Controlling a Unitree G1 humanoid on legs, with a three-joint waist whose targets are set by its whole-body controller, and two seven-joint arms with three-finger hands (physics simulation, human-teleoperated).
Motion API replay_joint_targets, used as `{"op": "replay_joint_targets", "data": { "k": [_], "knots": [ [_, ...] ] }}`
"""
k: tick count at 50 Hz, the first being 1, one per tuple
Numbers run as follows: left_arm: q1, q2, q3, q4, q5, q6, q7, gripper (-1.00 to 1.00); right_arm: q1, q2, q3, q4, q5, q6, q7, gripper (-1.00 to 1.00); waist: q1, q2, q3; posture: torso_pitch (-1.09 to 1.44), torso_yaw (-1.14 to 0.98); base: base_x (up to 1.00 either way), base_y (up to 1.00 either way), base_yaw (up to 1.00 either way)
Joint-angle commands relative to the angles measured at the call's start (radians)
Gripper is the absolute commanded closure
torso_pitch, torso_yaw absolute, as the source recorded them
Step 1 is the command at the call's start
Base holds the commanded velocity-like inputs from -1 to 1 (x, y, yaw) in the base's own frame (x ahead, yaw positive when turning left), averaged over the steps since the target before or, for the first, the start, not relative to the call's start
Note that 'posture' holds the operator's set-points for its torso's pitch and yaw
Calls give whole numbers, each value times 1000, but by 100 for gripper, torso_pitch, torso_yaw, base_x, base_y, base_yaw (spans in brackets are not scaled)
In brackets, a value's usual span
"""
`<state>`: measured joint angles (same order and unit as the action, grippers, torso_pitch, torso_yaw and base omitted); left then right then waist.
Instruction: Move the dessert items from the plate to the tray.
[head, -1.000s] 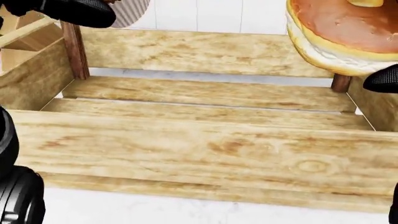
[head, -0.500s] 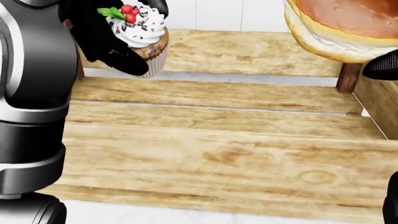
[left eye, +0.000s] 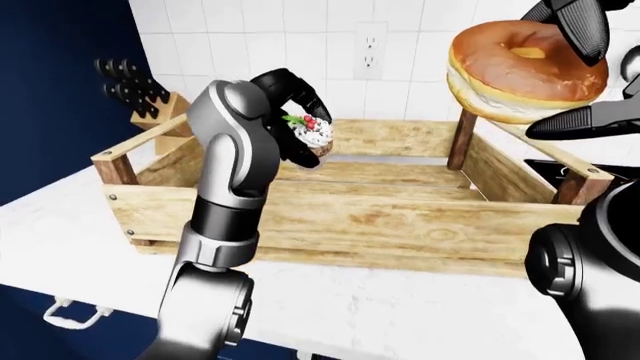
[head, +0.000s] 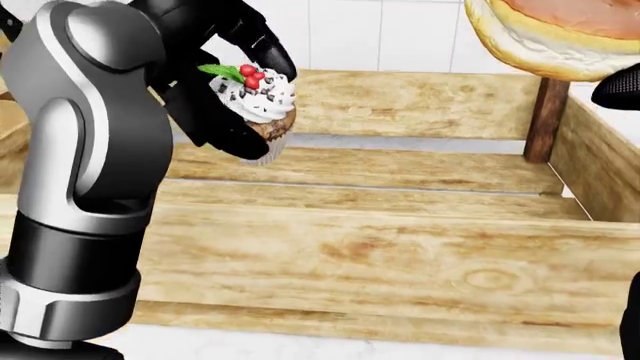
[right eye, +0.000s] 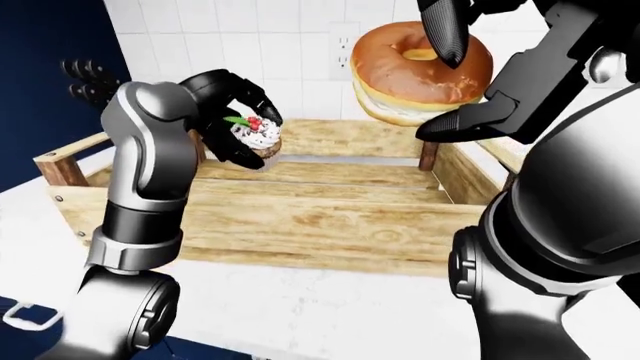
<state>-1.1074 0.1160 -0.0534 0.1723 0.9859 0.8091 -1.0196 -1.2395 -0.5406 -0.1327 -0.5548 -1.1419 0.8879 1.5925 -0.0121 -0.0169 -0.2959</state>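
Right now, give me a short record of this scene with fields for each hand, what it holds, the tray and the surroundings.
left hand: closed round a small cupcake with white frosting and red berries, held above the tray's left part
right hand: fingers closed on a big glazed ring donut with cream filling, held above the tray's right end
tray: slatted light wooden crate on a white counter, nothing lying in it
surroundings: knife block at left, white tiled wall with an outlet
plate: not in view

In the head view the donut (head: 560, 37) is cut off by the top and right edges. The left robot hand (head: 215, 90) hides part of the cupcake's (head: 258, 105) wrapper. The knife block (left eye: 165, 112) sits partly behind the tray (left eye: 380, 225).
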Motion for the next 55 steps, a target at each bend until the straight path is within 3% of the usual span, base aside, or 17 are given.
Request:
{"op": "replay_joint_targets", "data": {
  "k": [1,3,7,17,19,22,28,31,34,39,45,49,55],
  "knots": [
    [-41,7,10,-27,15,-12,7,-29,-25,-6,-6,12,-2,-5,-18,99,0,-4,-5,-51,0,0,0,0],
    [-44,8,13,-25,16,-15,3,-57,-26,-6,-6,16,1,-8,-23,99,1,-4,-3,-51,0,0,0,0],
    [-51,18,28,-52,12,-12,-20,-68,-30,-8,-7,21,2,-11,-23,99,1,-4,-1,-51,0,0,0,0],
    [-80,45,39,-215,23,60,-140,-79,-33,5,9,57,-21,-25,-12,99,2,-1,4,-51,0,0,0,0],
    [-84,57,48,-253,21,78,-166,-80,-41,21,17,91,-26,-30,-23,99,1,1,4,-51,0,0,0,0],
    [-72,76,48,-338,31,108,-220,-100,-66,31,49,168,-70,-51,0,99,-1,4,1,-51,0,0,0,0],
    [-43,83,47,-472,56,150,-301,-100,-120,77,69,318,-121,-109,18,99,-1,8,-1,-51,0,0,0,0],
    [-40,88,50,-492,62,156,-319,-100,-131,43,121,374,-91,-68,22,98,1,6,-3,-51,0,0,0,0],
    [-36,96,63,-492,49,147,-314,-100,-146,-23,207,427,-24,7,22,98,4,5,-6,-51,0,0,0,0],
    [-29,105,61,-506,45,154,-318,-100,-205,-217,450,446,219,201,22,98,8,4,-8,-51,0,0,0,0],
    [-38,110,60,-505,39,154,-325,-100,-235,-251,557,476,292,282,22,98,8,0,2,-51,0,0,0,0],
    [-33,107,57,-514,43,154,-332,-100,-204,-177,531,533,205,230,22,98,6,2,2,-51,0,0,0,0],
    [-25,99,55,-525,45,154,-340,-100,-148,-37,420,618,45,121,22,98,8,6,0,-51,0,0,0,0]
  ]
}}
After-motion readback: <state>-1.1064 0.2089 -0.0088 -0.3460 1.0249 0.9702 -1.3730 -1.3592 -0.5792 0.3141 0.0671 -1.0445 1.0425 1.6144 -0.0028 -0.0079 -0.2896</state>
